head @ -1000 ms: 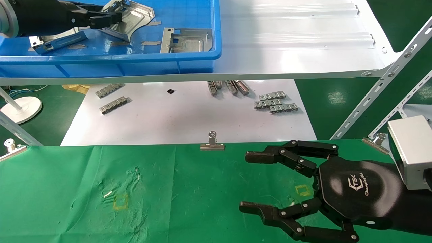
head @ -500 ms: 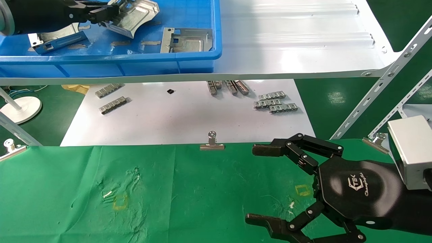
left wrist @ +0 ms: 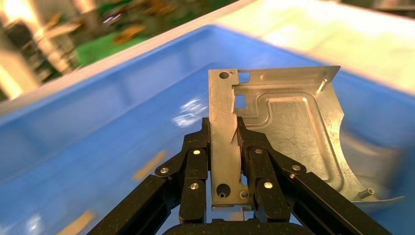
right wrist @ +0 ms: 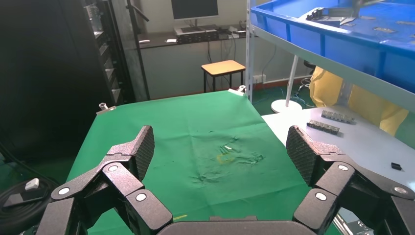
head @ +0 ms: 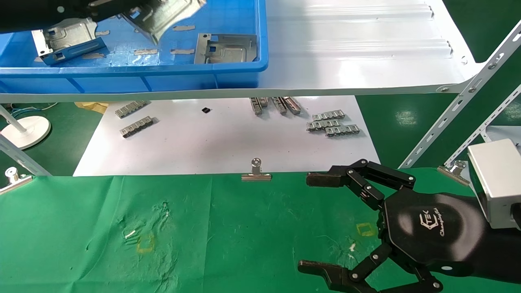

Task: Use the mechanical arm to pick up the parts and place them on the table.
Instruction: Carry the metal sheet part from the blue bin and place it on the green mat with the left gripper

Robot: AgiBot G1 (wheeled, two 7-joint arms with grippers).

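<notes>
Taking the blue bin [head: 134, 77] on the white shelf [head: 350, 53] as the landmark, the gripped part [head: 163, 16] is now seen higher above the bin's floor than half a second ago, and nearer the upper edge of the head view. In the left wrist view the left gripper [left wrist: 224, 142] is clamped on one folded edge of the bracket [left wrist: 279, 132], a finger pressed to each face, with the plate clear of the bin floor. The lift is thus judged under way; the carry over the bin's near wall and down to the green table [head: 228, 228] is not yet done.

Two more parts are left in the bin: one [head: 226, 48] by its near right corner and one [head: 67, 38] toward its left end.

The right gripper [head: 311, 224] is held well below the bin over the table, its fingers spread wide and empty (much wider than a second ago). It is judged to be idle.
</notes>
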